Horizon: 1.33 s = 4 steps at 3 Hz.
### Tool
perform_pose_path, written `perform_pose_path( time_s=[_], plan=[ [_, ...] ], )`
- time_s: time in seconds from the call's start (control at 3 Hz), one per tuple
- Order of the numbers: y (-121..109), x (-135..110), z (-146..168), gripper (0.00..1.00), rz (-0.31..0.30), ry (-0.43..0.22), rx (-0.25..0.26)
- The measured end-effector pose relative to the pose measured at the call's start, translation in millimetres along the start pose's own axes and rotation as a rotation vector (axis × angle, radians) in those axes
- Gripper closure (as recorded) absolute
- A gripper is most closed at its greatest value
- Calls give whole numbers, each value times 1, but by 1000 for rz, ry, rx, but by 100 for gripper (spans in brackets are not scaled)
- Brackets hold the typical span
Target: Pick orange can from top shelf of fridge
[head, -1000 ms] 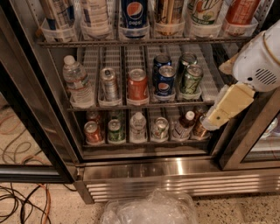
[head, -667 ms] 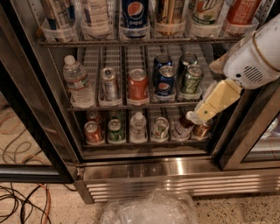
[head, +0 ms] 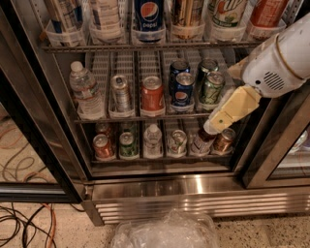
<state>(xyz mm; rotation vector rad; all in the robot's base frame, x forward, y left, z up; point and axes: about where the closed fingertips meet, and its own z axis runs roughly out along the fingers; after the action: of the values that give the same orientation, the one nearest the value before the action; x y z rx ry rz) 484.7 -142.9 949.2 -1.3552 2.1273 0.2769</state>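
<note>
The orange can (head: pixel 186 13), copper with tan and dark brown vertical marks, stands in a clear cup holder on the top shelf (head: pixel 145 47) of the fridge (head: pixel 193 186); its top is cut off by the frame edge. My gripper (head: pixel 214 127), cream-coloured on a white arm (head: pixel 278 63), hangs in front of the right end of the middle rack. It is well below and to the right of the orange can and holds nothing that I can see.
A Pepsi can (head: pixel 148 14) stands left of the orange can, a green-labelled can (head: pixel 226 12) and an orange-red can (head: pixel 267 12) to its right. A red-orange can (head: pixel 152 93) and a water bottle (head: pixel 87 92) are on the middle rack. A plastic bag (head: pixel 164 232) and cables (head: pixel 24 223) lie on the floor.
My arm and gripper have moved slightly left in front of the right lanes of the middle and bottom racks. The cans have not moved.
</note>
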Motion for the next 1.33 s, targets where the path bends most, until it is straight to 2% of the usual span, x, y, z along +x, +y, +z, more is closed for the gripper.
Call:
perform_pose_path(
  time_s=[0.33,0.67,1.0,1.33],
  plan=[
    [15,-14,-9,0,76,-75,75],
    [27,-20,-15,0,183,-158,183],
    [29,-31,-15,0,249,-255,273],
    [5,-54,-16,0,260,-343,368]
  ],
)
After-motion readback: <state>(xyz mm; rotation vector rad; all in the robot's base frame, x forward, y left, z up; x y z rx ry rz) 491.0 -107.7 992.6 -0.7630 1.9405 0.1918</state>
